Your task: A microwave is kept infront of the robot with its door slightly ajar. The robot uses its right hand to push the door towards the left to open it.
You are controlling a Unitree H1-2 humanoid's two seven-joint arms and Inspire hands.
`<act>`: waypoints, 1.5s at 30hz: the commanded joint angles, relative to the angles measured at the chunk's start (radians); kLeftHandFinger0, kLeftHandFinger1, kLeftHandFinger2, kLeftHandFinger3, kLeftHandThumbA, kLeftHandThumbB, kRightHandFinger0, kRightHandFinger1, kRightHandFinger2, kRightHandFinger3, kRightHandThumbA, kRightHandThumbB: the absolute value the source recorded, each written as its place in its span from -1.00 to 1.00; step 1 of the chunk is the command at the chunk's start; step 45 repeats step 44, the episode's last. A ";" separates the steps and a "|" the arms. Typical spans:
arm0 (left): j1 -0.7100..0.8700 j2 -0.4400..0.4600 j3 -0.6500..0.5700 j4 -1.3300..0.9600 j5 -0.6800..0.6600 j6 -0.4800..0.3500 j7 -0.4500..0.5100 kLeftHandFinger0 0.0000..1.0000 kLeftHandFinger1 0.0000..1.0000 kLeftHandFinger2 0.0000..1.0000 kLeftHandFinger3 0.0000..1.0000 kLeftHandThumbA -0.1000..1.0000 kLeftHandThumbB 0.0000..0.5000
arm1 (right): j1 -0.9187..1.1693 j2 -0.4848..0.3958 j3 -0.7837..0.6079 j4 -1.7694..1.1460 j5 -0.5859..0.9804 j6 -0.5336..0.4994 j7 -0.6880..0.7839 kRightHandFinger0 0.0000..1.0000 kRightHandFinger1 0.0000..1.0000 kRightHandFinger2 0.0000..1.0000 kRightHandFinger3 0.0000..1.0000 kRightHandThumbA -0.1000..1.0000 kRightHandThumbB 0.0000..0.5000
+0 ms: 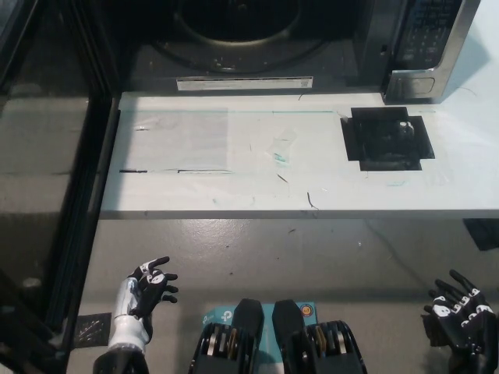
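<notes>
At the table's far edge sits the microwave [257, 43], door [47, 179] swung wide left (keypad writing unreadable). Both the left hand [148, 290] and the right hand [460, 312] hang low, fingers spread, empty.

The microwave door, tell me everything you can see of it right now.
The microwave door is swung wide open and fills the picture's left side, reaching from the oven's left front corner toward the bottom edge. It looks like a dark, glossy glass panel in a black frame, with faint reflections on it. Its inner edge runs alongside the white table's left end. Neither hand touches it: the left hand and right hand hang low, fingers spread.
</notes>
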State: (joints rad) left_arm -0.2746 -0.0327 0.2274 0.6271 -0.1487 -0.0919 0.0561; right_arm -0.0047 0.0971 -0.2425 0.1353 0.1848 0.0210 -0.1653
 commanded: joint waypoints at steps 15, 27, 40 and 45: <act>-0.044 0.004 0.005 -0.002 -0.020 -0.035 0.007 -0.38 -0.39 -0.28 0.05 -0.64 -0.80 | -0.028 0.003 0.011 -0.025 0.013 -0.015 0.013 -0.12 0.13 0.19 0.42 0.07 -0.11; -0.046 0.008 -0.005 0.004 -0.009 -0.045 0.006 -0.31 -0.37 -0.23 0.08 -0.63 -0.93 | -0.030 -0.003 0.015 -0.024 0.006 -0.012 0.015 -0.12 0.13 0.25 0.47 0.09 -0.15; -0.038 0.001 -0.002 -0.016 -0.020 -0.020 0.011 -0.30 -0.37 -0.18 0.14 -0.64 -0.85 | -0.026 -0.004 0.015 -0.029 0.007 -0.008 0.015 -0.07 0.18 0.28 0.46 0.06 -0.13; -0.032 -0.001 -0.006 -0.026 -0.013 -0.014 0.021 -0.25 -0.34 -0.15 0.18 -0.65 -0.87 | -0.022 -0.003 0.015 -0.035 0.008 0.000 0.015 -0.06 0.20 0.31 0.47 0.06 -0.14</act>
